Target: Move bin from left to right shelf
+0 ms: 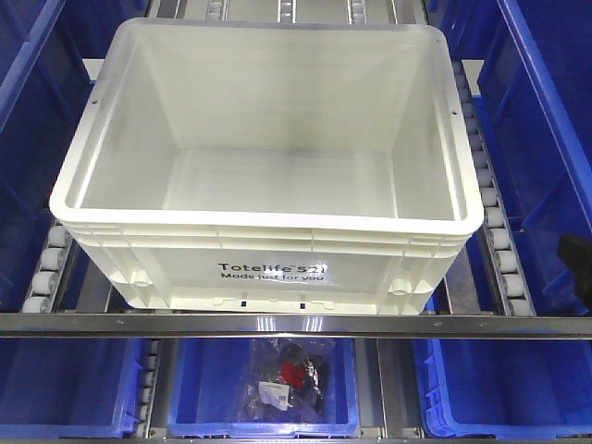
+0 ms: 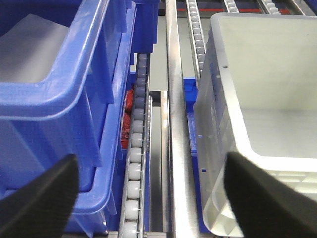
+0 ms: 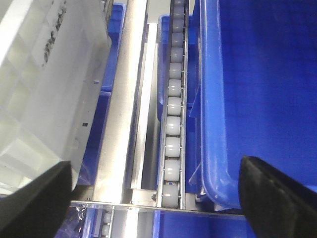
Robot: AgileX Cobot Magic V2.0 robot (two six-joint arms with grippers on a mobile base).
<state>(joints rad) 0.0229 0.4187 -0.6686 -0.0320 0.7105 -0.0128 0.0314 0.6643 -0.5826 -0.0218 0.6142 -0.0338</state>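
Left gripper (image 2: 148, 198) jaws wide apart, bin (image 2: 257, 99) corner just beside one jaw

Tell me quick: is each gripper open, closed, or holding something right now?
Left gripper: open, holding nothing.
Right gripper: open, holding nothing.

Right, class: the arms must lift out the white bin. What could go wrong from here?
The blue bins stand close on both sides of the white bin, so the open left gripper or right gripper may knock them. The bin rests on rollers; an uneven push could roll it back. The metal front rail might catch its base.
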